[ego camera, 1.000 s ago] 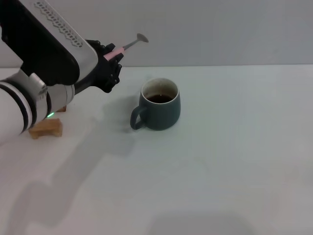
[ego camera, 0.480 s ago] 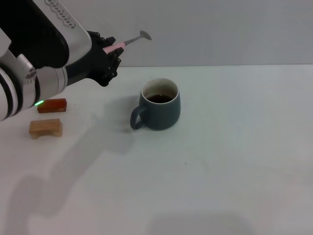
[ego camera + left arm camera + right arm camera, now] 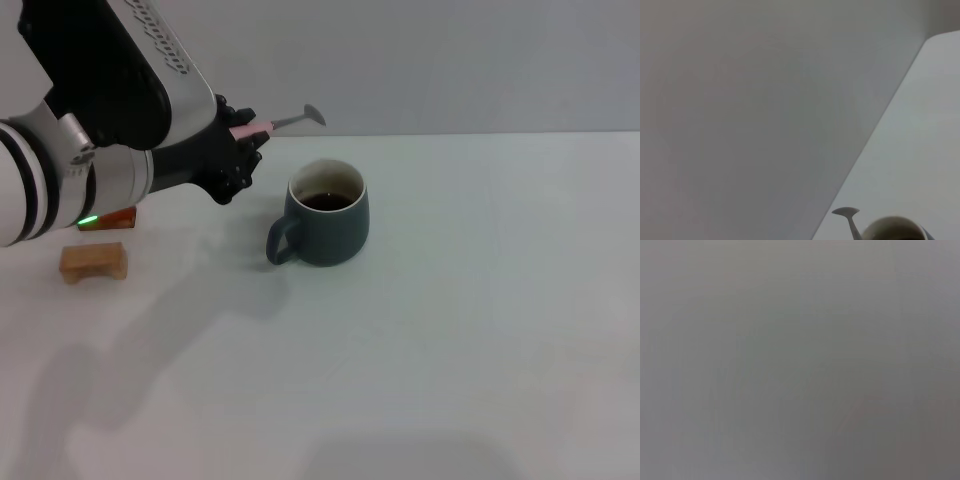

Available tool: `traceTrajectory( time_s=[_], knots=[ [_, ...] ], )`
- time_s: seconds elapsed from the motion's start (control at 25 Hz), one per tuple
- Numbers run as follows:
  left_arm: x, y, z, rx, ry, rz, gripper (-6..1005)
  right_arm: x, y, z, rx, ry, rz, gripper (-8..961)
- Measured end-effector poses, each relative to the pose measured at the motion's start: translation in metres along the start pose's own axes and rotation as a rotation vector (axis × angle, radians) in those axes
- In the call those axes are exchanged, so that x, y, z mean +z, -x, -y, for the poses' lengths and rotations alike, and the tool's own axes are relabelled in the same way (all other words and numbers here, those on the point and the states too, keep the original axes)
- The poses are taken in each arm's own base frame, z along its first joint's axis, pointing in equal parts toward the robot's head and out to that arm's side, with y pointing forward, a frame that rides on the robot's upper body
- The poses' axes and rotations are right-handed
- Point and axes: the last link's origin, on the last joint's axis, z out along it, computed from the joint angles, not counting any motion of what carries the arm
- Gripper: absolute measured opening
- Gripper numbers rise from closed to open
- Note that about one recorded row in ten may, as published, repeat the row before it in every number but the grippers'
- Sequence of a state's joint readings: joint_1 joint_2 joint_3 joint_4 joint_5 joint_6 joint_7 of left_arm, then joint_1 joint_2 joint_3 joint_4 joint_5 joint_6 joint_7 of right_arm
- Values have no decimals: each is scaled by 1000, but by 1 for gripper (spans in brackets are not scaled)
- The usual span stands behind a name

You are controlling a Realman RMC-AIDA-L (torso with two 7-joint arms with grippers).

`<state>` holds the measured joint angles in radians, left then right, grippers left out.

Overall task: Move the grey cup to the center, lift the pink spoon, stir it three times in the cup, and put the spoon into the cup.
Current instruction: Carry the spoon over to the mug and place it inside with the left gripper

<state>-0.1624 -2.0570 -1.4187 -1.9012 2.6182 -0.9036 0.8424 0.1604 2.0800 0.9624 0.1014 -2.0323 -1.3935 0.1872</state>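
The grey cup [image 3: 327,212] stands upright near the middle of the white table, handle pointing left toward me, dark inside. My left gripper [image 3: 240,140] hovers up and to the left of the cup, shut on the pink spoon [image 3: 283,123] by its pink handle. The spoon's metal bowl points right, above and behind the cup's left rim. In the left wrist view the spoon's bowl [image 3: 846,212] and the cup's rim [image 3: 892,229] show at the lower edge. My right gripper is out of view.
A tan wooden block [image 3: 93,260] lies at the left of the table. A small red-brown block [image 3: 118,218] sits just behind it, partly hidden by my left arm. The grey wall rises behind the table's far edge [image 3: 450,134].
My left gripper has carried the spoon to the right, closer to the cup. The cup has not moved.
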Motion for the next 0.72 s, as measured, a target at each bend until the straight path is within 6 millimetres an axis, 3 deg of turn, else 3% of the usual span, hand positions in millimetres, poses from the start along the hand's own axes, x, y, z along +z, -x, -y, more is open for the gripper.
traceTrajectory(
  time_s=[0.72],
  knots=[
    [21,14,-19,31,97,77,198,-2,1,2,0,-6,8,819]
  ],
)
